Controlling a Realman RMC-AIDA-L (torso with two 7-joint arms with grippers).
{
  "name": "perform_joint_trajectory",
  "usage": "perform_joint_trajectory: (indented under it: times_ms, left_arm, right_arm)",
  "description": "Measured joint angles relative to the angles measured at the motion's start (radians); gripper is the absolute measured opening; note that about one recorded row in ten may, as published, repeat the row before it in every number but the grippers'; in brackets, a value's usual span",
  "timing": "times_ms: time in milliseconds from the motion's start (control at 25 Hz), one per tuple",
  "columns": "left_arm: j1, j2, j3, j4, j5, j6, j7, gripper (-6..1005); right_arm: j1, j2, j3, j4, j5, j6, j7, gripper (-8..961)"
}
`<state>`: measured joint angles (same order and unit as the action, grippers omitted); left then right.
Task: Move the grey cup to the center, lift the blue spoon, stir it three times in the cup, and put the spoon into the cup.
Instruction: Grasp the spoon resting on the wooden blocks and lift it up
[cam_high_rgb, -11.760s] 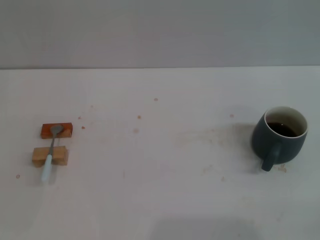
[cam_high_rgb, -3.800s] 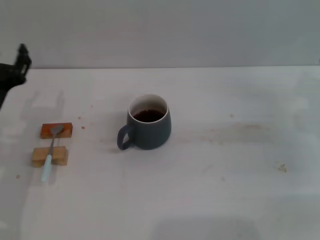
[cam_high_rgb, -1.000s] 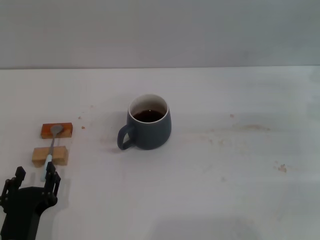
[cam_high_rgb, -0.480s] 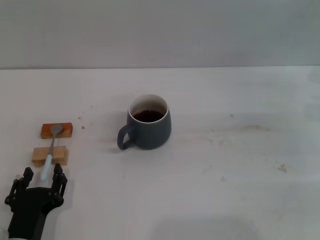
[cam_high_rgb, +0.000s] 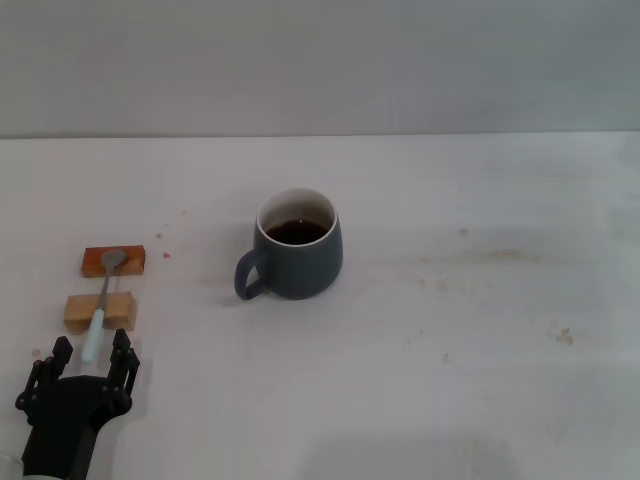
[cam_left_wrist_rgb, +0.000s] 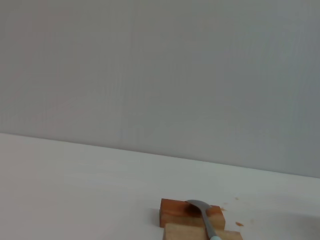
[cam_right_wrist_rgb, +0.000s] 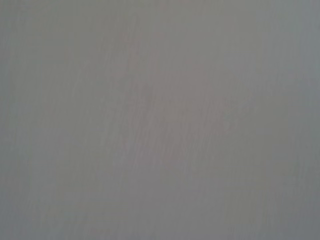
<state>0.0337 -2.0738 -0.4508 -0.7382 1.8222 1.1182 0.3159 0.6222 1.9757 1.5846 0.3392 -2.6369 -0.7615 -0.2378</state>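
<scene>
At the near left corner of the white worktop (cam_high_rgb: 450, 400), the left gripper (cam_high_rgb: 91, 353) sits low with its black fingers (cam_high_rgb: 123, 352) spread apart on either side of the handle tip of the blue spoon (cam_high_rgb: 100, 308). The spoon lies bridged across two small wooden blocks (cam_high_rgb: 101, 311), its long axis running near to far, pale handle toward the robot and grey bowl resting on the farther, redder block (cam_left_wrist_rgb: 191, 212). Well to the right, near the worktop's middle, the grey cup (cam_high_rgb: 295, 247) stands upright holding dark liquid, its handle pointing toward the left; the right gripper is out of sight.
</scene>
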Motion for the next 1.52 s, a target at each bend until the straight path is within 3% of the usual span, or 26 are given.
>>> perform_joint_trajectory:
  times_ms: [400, 600, 1520]
  left_arm:
    - [-0.011, 0.0, 0.002, 0.002, -0.011, -0.021, 0.0, 660]
    - [-0.014, 0.0, 0.001, 0.005, -0.015, -0.025, 0.0, 533]
    - [-0.025, 0.003, -0.006, -0.004, -0.025, -0.022, 0.012, 491]
  right_arm:
    - [-0.002, 0.0, 0.0, 0.0, 0.0, 0.001, 0.0, 44]
    - [-0.001, 0.0, -0.002, 0.0, 0.0, 0.003, 0.0, 43]
    - [0.002, -0.002, -0.002, 0.0, 0.0, 0.005, 0.0, 44]
